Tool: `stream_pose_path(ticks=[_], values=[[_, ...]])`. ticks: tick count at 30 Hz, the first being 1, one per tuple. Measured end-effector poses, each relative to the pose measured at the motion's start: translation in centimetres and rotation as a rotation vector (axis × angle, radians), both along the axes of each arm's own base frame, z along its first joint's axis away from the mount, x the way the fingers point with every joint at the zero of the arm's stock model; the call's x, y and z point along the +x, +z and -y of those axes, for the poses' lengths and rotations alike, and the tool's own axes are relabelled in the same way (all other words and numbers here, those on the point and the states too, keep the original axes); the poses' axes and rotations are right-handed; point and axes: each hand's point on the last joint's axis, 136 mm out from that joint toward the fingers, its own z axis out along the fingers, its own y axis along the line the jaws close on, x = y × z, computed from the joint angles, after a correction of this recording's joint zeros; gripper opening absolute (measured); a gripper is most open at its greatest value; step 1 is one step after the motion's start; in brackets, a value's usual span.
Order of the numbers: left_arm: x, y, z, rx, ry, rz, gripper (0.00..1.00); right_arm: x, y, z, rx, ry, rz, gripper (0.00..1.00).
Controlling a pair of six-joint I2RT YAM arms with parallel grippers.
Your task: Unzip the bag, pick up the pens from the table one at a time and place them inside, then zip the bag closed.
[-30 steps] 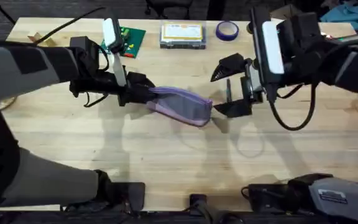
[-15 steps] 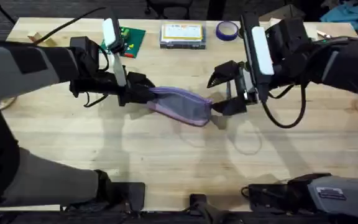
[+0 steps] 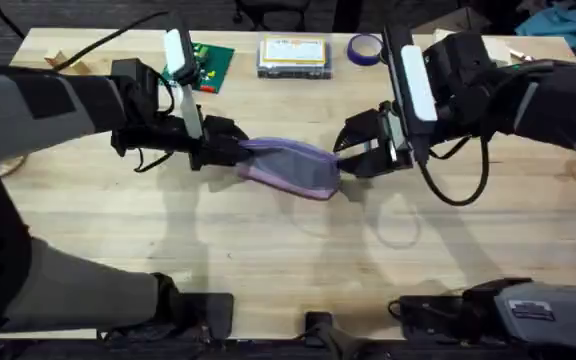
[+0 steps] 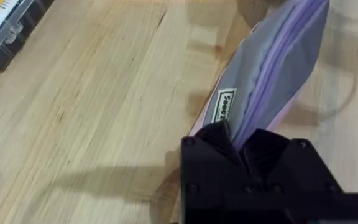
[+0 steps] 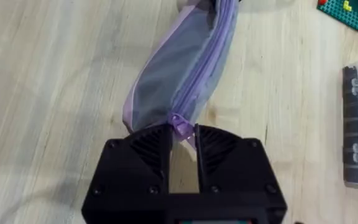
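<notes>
**Here, zipper tab right between the right claw's fingers**

Lying across the middle of the table (image 3: 268,260), the bag (image 3: 290,168), long axis running left to right in the overhead view, zipper along the top. Left end pinched by the left gripper (image 4: 241,138), fingers closed on the fabric just beside a small white label (image 4: 226,106), bag held a little off the wood there. At the other end, the right gripper (image 5: 182,134), open only by a narrow gap, with the small purple zipper pull (image 5: 179,121) sitting in that gap; not possible to say whether already squeezed or only close to it.

Key relation for the next move: bag stretching straight away from the right claw toward the left claw, so zipper line and pulling direction on one axis. Probably needed now: closing on the tab, then drawing it along this line while holding the far end firm. No pens recognisable on the table. Near the far edge, a clear plastic box (image 3: 293,55).
</notes>
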Motion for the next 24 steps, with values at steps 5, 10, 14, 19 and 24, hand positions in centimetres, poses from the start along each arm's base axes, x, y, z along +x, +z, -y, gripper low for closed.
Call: stream_pose_path(ticks=[5,10,14,19,24], values=[[0.0,0.0,0.0,0.0,0.0,0.0,0.042,-0.3,-0.1,0.1,-0.004,-0.001,-0.018,0.133],[0.0,0.0,0.0,0.0,0.0,-0.002,0.042,-0.8,0.4,0.2,-0.006,-0.003,-0.021,0.086],[0.0,0.0,0.0,0.0,0.001,-0.002,0.042,-1.0,1.1,0.3,-0.004,-0.004,-0.003,0.089],[0.0,0.0,0.0,0.0,0.002,-0.002,0.042,-1.0,1.6,0.3,0.0,-0.004,0.017,0.091],[0.0,0.0,-0.1,0.0,0.003,-0.003,0.042,-1.1,1.9,0.3,-0.001,-0.005,0.026,0.034]])
